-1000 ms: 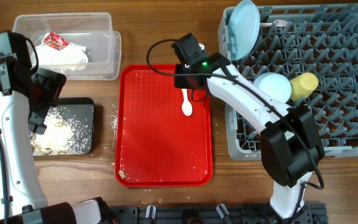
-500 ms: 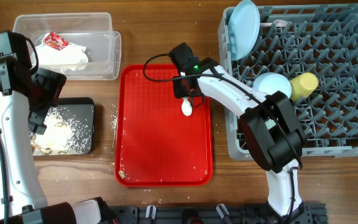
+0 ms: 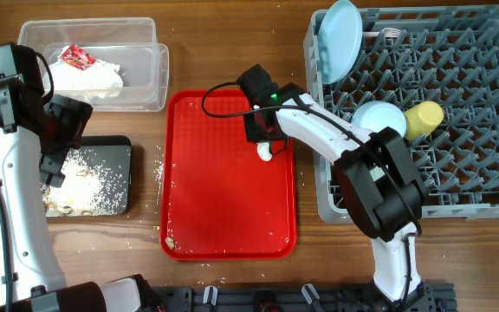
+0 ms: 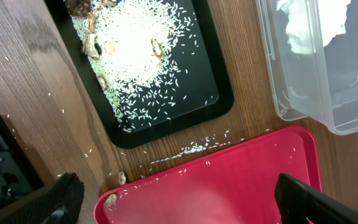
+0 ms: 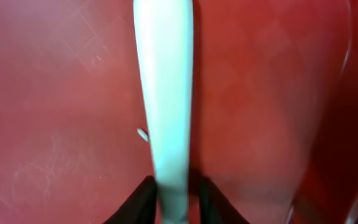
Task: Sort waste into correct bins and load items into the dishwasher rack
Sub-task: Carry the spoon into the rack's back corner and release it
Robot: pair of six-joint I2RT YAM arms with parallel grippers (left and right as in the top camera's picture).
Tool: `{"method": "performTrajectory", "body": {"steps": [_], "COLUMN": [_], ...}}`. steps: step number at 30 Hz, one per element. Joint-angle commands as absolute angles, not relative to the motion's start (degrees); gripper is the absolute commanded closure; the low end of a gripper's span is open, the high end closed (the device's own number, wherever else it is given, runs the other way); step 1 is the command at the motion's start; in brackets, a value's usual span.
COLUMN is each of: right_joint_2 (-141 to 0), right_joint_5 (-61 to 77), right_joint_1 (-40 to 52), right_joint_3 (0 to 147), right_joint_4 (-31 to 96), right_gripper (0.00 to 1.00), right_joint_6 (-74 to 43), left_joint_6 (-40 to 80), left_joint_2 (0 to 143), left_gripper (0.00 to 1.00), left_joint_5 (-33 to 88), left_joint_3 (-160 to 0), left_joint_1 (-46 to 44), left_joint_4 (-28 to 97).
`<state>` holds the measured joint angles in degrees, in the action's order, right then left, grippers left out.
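Where the spoon (image 5: 165, 93) lies, the right end effector (image 5: 174, 200) is closing around its handle.

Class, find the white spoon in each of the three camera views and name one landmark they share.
Overhead: spoon at the upper right of the red tray, under the right tool.
Left wrist: not in it.
Right wrist: handle runs down the centre.
Shared landmark: the red tray.

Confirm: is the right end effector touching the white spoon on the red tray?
Touching. The right wrist view shows the left fingertip of the right end effector against the side of the white spoon handle, with a gap still at the right one.
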<state>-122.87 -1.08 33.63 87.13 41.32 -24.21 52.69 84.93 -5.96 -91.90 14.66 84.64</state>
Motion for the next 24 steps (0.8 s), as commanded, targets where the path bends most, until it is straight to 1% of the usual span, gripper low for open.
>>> {"method": "performTrajectory", "body": {"steps": [1,3,6,10,13,16,20,22,24], "right_joint_2": [-124.42,-124.40,-124.25,-121.62,-118.17,-113.56,-104.05,-101.62,-99.33], "right_joint_5": [-0.23,-0.43,-0.58,-0.62,-1.89,-1.87,0.75,1.87,3.79], "right_joint_1": [33.56,33.56,33.50,32.86,30.22,25.15,14.55,10.90,4.95], "right_joint_3": [85.76,85.91,87.18,90.30,94.19,97.65,98.04,98.04,98.04], "right_joint_4": [42.92,43.38,45.32,47.72,50.78,52.62,51.96,51.66,50.54], "right_gripper": [0.82,0.85,0.91,0.93,0.92,0.93,0.92,0.91,0.87], "right_joint_6": [-25.71,-26.00,-28.05,-28.49,-28.38,-24.29,-15.90,-13.85,-10.07], "left_joint_6": [52.80,52.80,52.80,52.77,52.80,52.80,52.80,52.80,52.77], "left_joint_2": [84.47,84.47,84.47,84.47,84.47,84.47,84.47,84.47,84.47], "left_gripper": [0.00,0.00,0.00,0.00,0.00,0.00,0.00,0.00,0.00], "left_joint_5": [-6.07,-6.07,-6.07,-6.07,-6.07,-6.07,-6.07,-6.07,-6.07], "left_joint_3": [-92.49,-92.49,-92.49,-92.49,-92.49,-92.49,-92.49,-92.49,-92.49], "left_joint_1": [15.03,15.03,15.03,15.03,15.03,15.03,15.03,15.03,15.03], "left_joint_4": [84.66,84.66,84.66,84.68,84.66,84.66,84.66,84.66,84.66]}}
